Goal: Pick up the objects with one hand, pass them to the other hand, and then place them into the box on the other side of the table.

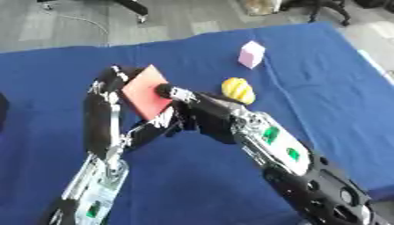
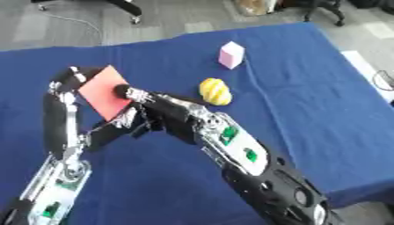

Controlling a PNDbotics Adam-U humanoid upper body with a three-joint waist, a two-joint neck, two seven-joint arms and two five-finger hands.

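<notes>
Left of centre, the left hand (image 1: 115, 83) clamps a red card (image 1: 146, 94) tilted on edge; the right hand (image 1: 181, 94) touches its right face, fingers hard to read. Yellow fruit (image 1: 238, 90) and pink block (image 1: 251, 54) wait upper right.

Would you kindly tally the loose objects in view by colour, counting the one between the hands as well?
Red: 1, the flat red square block held between the left hand and right hand.
Pink: 1, the pink cube.
Yellow: 1, the yellow ridged rounded object.
Total: 3.
</notes>
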